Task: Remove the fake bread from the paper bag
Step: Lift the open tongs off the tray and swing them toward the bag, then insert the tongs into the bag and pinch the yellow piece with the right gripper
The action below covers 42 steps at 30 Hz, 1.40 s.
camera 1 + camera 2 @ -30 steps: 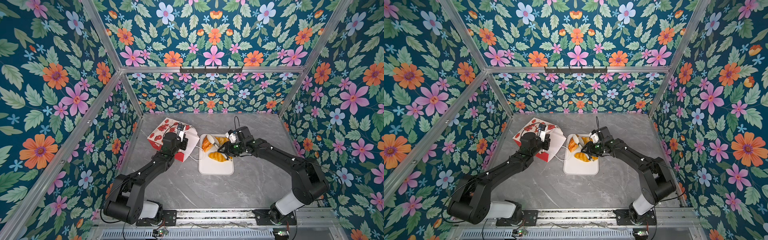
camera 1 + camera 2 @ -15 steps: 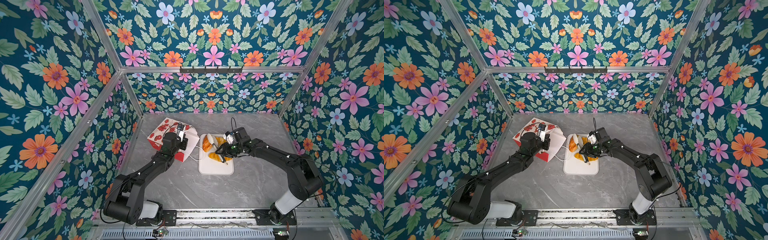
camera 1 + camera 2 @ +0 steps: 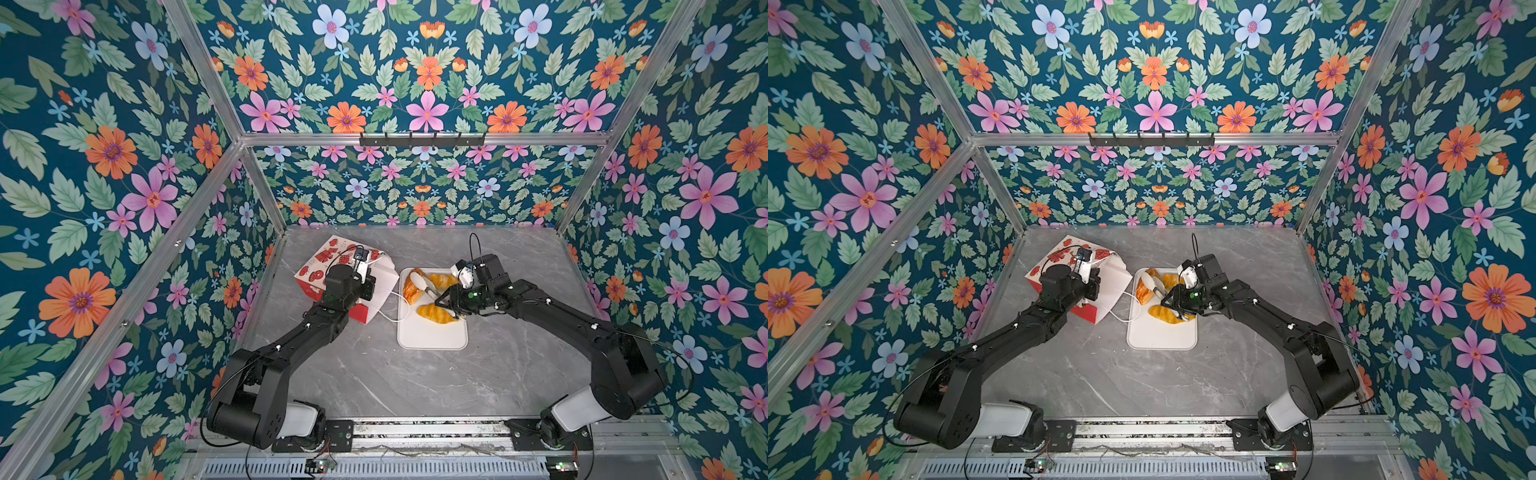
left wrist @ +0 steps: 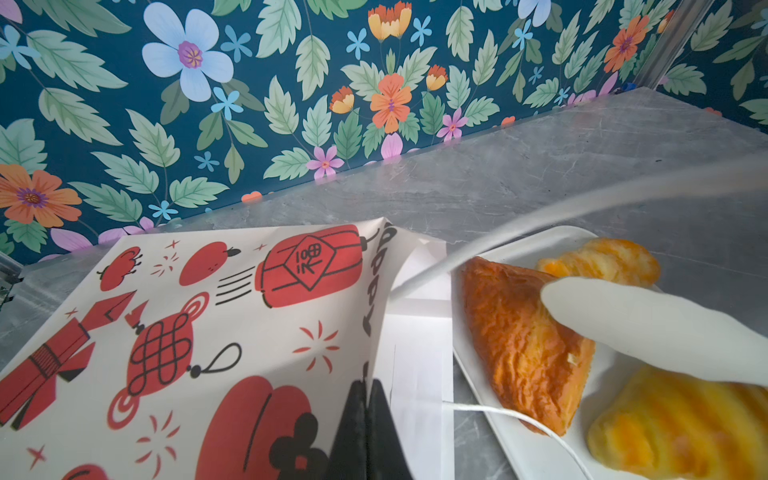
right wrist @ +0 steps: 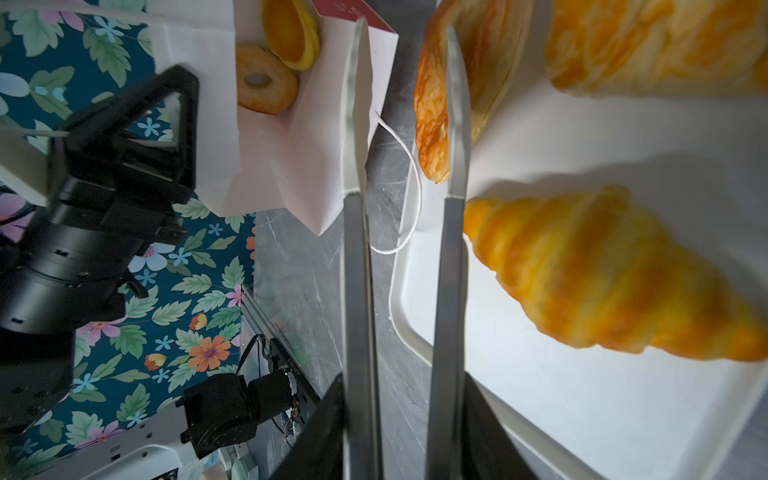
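The grey marbled table (image 3: 415,386) carries everything, and the largest thing on it is the paper bag (image 3: 328,262) (image 3: 1059,253), which lies tipped on its side left of the middle in both top views, its white-lined mouth turned toward the white tray (image 3: 432,338) (image 3: 1160,338) just beside it. The left gripper (image 4: 365,386) has its black jaws pressed together on the edge of the bag's printed panel (image 4: 208,311), holding the mouth lifted. Three pieces of the fake bread lie on the far half of the tray: the croissant (image 3: 436,312) (image 5: 602,274) nearest the middle, the long ridged roll (image 3: 442,279) (image 4: 602,257) at the far edge, and the browner flaky puff (image 3: 411,286) (image 4: 519,345) on the side next to the bag. Two more remain inside the bag, seen from the right wrist: a ring doughnut (image 5: 276,97) and, touching it, an orange bun (image 5: 291,33) cut off by the frame. The right gripper (image 5: 405,41) hangs over the tray's side away from the bag, holding a pair of tongs with pale tips; one arm of the tongs crosses the puff, though contact cannot be told. A thin white cord handle (image 5: 415,199) loops from the bag over the tray's rim.
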Available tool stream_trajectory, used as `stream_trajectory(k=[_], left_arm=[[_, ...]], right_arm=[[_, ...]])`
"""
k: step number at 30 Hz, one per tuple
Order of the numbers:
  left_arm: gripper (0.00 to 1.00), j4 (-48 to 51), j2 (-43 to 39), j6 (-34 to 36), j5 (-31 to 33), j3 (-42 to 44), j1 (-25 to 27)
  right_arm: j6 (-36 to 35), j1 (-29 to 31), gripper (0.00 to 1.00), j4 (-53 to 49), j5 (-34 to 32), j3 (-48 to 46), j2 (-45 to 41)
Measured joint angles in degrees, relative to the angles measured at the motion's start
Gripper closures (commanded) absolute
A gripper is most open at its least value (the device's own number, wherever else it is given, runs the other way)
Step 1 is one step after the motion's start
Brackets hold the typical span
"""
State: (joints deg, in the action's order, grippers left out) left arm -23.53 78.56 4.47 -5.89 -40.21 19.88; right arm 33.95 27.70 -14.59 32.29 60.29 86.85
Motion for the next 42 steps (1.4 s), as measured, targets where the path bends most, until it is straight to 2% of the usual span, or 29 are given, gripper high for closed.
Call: stream_trajectory(k=[7,11,15,22,33,42], left_arm=[[1.00,0.55,-0.70,0.04,-0.04,-0.42,0.00],[1.00,1.31,-0.92,0.52,-0.17,-1.05,0.00],[1.00,2.08,-0.96,1.77,-0.39,-2.21,0.00],[1.00,5.07,-2.32,4.94,-0.15,-3.50,-0.02],[1.00,11.08,-4.33,11.65,1.03,-5.81,-0.48],[1.00,14.67,-4.00,15.37,-3.98,-8.92,-0.74]], right_arm=[[-6.25,2.49,0.63,-6.40,-3.89,5.20,-3.78],[-10.34,6.29,0.63,-11.19,-8.11,6.29,-6.27],[-13.11,10.51,0.62,-12.98,-9.62,6.95,-6.21],[-15.15,13.33,0.62,-11.63,-9.73,10.05,1.79],[-15.82,13.64,0.62,-6.34,-6.23,23.76,17.70],[-13.62,16.02,0.61,-4.11,-5.07,25.38,21.75]])
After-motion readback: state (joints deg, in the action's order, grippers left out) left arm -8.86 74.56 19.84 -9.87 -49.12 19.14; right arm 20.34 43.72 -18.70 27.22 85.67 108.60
